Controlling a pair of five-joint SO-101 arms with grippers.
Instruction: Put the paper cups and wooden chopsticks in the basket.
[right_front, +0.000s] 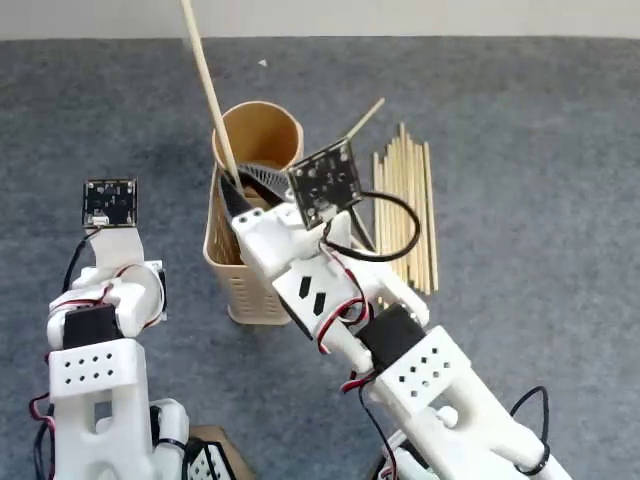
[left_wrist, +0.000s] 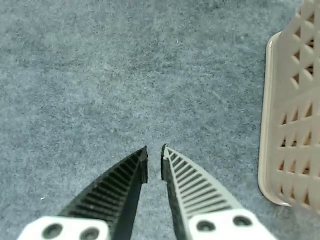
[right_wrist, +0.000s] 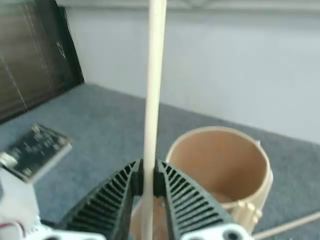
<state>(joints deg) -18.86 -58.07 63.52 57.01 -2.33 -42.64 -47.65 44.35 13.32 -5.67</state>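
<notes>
1. The right pincer (right_wrist: 148, 172) is pinched on a single chopstick (right_wrist: 154, 75). The stick is held steeply upright at the upper middle of the high view, above the basket (right_front: 225, 265).
2. A paper cup (right_front: 258, 135) appears to stand in the basket's far end. A pile of chopsticks (right_front: 405, 200) is left on the tabletop (right_front: 540, 120) just right of the basket.
3. The left pincer (left_wrist: 154, 161) is pressed almost together and empty, low over the tabletop left of the basket.
4. Most of the stick is seen above the grip, so if it is let go while tilted it could topple over the rim.
5. The light basket or the cup could be knocked by the arm crowded over it.
</notes>
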